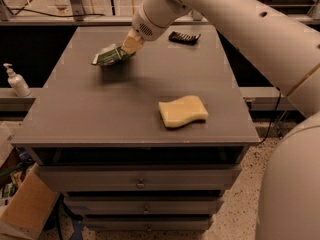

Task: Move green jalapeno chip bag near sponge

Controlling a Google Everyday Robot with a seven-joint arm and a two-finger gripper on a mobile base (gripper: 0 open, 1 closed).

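Toward the rear left of the bench [60,129], the green jalapeno chip bag [109,56] hangs tilted above its shadow, pinched by its right end in the closed hand [128,48]. The sponge [182,111] lies well apart, front right. Held only by a crinkly edge, the bag may slip free in transfer, or land on the sponge rather than beside it.

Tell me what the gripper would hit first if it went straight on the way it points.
The gripper, shut on the green jalapeno chip bag, points down and left. Past the bag, it would probably meet the table top first; its height above it is unclear.
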